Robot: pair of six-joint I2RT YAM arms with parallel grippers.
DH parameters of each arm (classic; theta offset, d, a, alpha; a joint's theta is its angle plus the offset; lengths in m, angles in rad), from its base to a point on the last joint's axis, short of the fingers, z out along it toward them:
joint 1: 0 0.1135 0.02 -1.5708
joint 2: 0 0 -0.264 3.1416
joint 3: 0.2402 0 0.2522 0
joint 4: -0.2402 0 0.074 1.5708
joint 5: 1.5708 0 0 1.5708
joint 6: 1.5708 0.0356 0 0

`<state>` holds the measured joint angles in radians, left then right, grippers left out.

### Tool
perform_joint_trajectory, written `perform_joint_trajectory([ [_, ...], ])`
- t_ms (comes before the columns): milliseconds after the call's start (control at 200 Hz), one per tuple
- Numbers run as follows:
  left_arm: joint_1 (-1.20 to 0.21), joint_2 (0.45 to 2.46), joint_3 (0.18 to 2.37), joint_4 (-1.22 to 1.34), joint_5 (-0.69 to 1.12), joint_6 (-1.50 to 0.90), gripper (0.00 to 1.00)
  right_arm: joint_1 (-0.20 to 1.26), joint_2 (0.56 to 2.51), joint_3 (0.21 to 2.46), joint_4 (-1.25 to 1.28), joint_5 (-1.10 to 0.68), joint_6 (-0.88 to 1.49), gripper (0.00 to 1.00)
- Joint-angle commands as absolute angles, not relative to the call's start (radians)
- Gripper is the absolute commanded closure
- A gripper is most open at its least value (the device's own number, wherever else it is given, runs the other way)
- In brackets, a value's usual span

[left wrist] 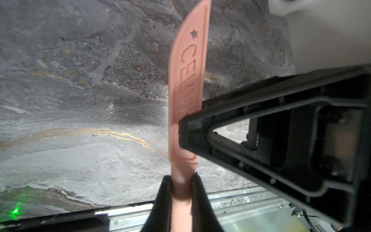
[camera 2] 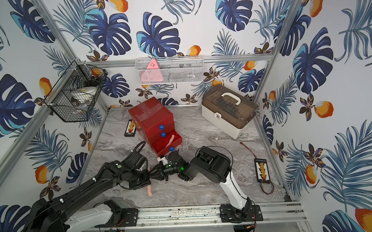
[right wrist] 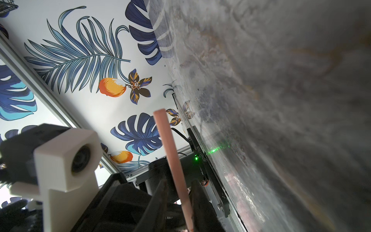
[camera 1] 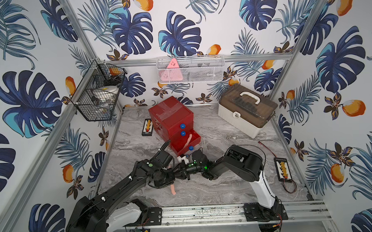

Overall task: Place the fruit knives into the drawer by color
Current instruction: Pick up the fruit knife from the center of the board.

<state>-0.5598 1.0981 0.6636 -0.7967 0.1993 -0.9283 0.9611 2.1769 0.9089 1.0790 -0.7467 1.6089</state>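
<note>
the left gripper (left wrist: 181,186) clamps a pink knife (left wrist: 187,66) between its fingers. the right gripper (right wrist: 179,188) flanks that knife; whether it grips, i cannot tell.

Red chest (camera 1: 170,117): bottom drawer (camera 1: 182,150) pulled open, pink knife (camera 1: 185,142) laid inside. Second pink knife (camera 1: 173,189) seen protruding below left arm (camera 1: 119,188).

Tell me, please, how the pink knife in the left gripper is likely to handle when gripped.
Probably stiff: the pink knife juts straight out of the left gripper without sagging. Likely light, since it looks like thin plastic. Its slim, smooth-looking body might pivot or slip in a pinch.
</note>
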Motion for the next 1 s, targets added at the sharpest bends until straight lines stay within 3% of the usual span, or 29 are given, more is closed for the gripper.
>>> perform_joint_trajectory([
  [0,-0.575,1.095,0.665,-0.769,0.231,-0.946,0.90,0.968,2.171,0.910,1.141,-0.746,1.620,0.79],
  [115,-0.590,1.094,0.664,-0.765,0.238,-0.953,0.90,0.971,2.172,0.909,1.146,-0.744,1.623,0.85],
  [260,-0.602,1.091,0.666,-0.761,0.244,-0.954,0.87,0.972,2.162,0.903,1.139,-0.738,1.617,1.00],
  [460,-0.606,1.078,0.660,-0.752,0.257,-0.948,0.77,0.971,2.145,0.878,1.142,-0.728,1.617,1.00],
  [535,-0.605,1.073,0.659,-0.750,0.263,-0.944,0.57,0.971,2.130,0.870,1.130,-0.724,1.611,1.00],
  [650,-0.606,1.069,0.663,-0.752,0.272,-0.928,0.02,0.971,2.096,0.857,1.094,-0.714,1.591,1.00],
  [991,-0.605,1.063,0.792,-0.806,0.259,-0.775,0.01,0.963,1.920,0.809,0.823,-0.672,1.474,1.00],
])
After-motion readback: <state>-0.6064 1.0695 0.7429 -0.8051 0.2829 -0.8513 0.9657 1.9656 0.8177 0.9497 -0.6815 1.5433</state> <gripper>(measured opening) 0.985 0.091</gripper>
